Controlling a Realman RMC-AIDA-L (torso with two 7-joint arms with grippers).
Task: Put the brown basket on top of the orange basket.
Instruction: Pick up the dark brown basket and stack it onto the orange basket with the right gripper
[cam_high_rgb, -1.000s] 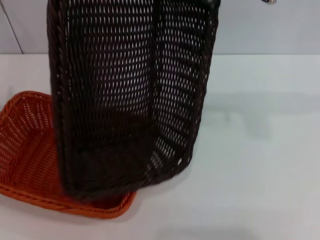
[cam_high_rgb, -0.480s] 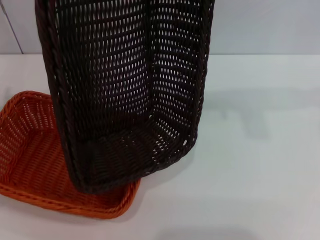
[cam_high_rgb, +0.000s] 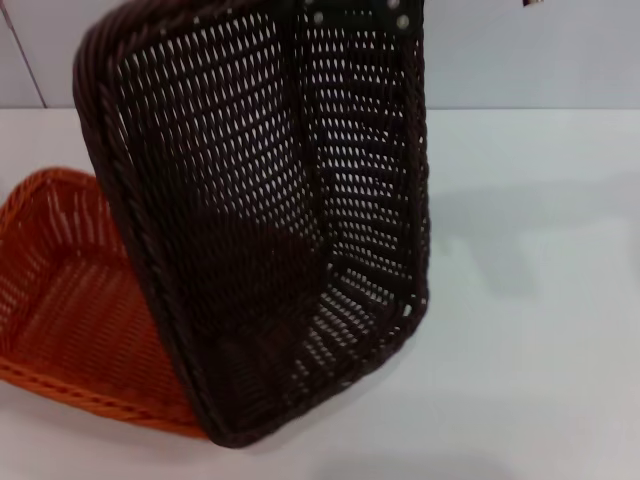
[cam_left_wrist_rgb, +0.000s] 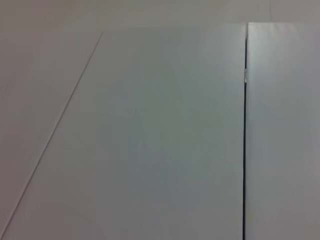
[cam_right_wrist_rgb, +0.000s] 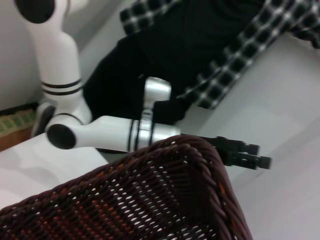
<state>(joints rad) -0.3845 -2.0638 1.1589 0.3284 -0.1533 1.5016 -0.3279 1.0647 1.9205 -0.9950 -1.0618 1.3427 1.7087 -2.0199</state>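
The brown basket (cam_high_rgb: 260, 230) hangs steeply tilted in the head view, with its open side facing me. Its lower end sits over the near right corner of the orange basket (cam_high_rgb: 60, 290), which lies on the white table at the left. I cannot tell whether the two touch. My right gripper (cam_high_rgb: 360, 14) shows as a dark bar with screws at the basket's upper rim, shut on it. The right wrist view shows the brown basket's braided rim (cam_right_wrist_rgb: 200, 165) close up. Beyond it, my left gripper (cam_right_wrist_rgb: 262, 155) is held off to the side, away from both baskets.
The white table (cam_high_rgb: 530, 300) stretches to the right of the baskets, with a pale wall behind. A person in a black-and-white plaid shirt (cam_right_wrist_rgb: 240, 55) stands behind my left arm (cam_right_wrist_rgb: 100, 135). The left wrist view shows only white panels (cam_left_wrist_rgb: 165, 140).
The brown basket has tilted further. Its lower end has swung nearer to me and to the right, over the orange basket's near corner. The orange basket has shifted slightly.
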